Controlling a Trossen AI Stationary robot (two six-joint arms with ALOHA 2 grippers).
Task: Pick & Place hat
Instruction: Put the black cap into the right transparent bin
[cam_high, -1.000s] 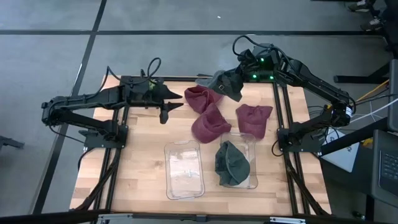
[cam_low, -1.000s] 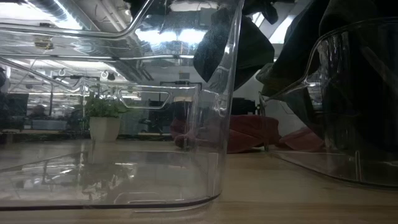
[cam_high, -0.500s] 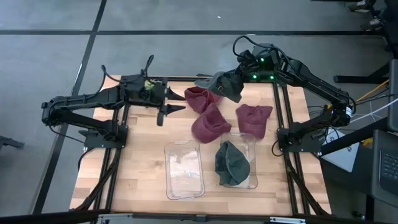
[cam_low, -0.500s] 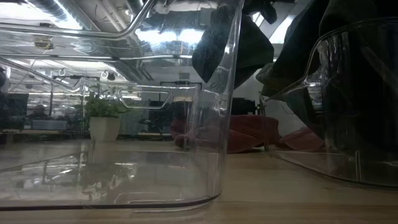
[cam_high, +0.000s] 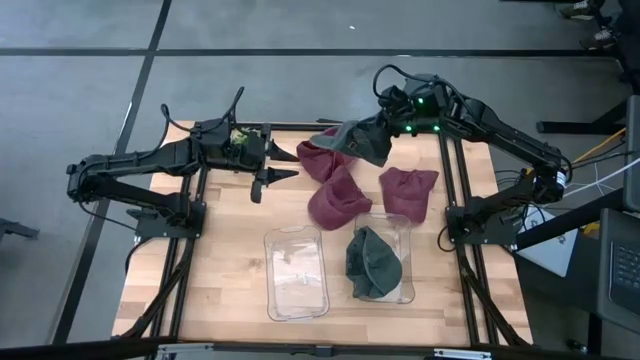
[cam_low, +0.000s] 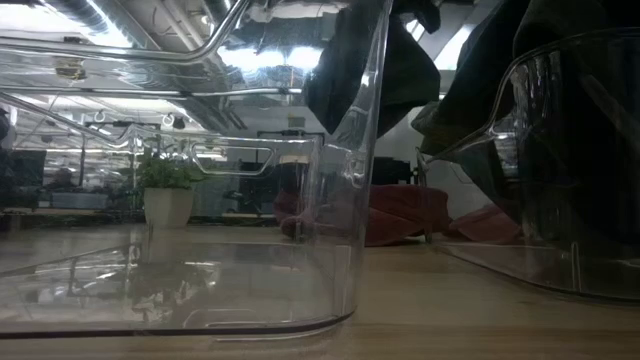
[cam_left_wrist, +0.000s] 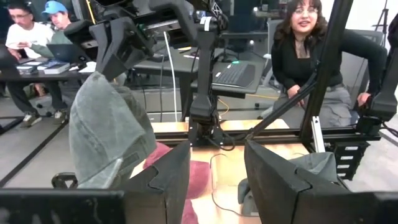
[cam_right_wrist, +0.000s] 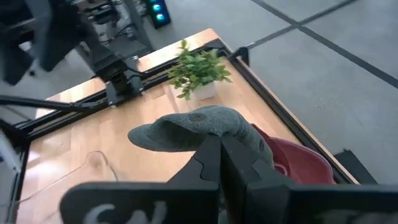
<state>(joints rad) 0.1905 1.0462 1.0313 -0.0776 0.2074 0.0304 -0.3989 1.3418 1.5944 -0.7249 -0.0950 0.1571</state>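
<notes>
A grey hat hangs in the air over the table's far middle, with my right gripper shut on it. The same hat shows in the left wrist view and again in the low view. My left gripper stands open at the far left, pointing level toward the hat, with nothing between its fingers. Three maroon hats lie on the wood. Another grey hat lies in the right clear bin. My right gripper pinches the grey hat's cloth at its top between its two shut fingers. The fingers slant down from the table's far right side. The hat hangs below them, slack and clear of the table, over the far maroon hat.
A clear bin with nothing in it stands near the front, left of the bin holding the grey hat. A small potted plant stands at the table's far left. People sit beyond the table. Black frame rails run along both table sides.
My left gripper has turned at the wrist and tipped up to level, rising slightly, and stays open. My right gripper keeps the grey hat hanging in about the same place.
</notes>
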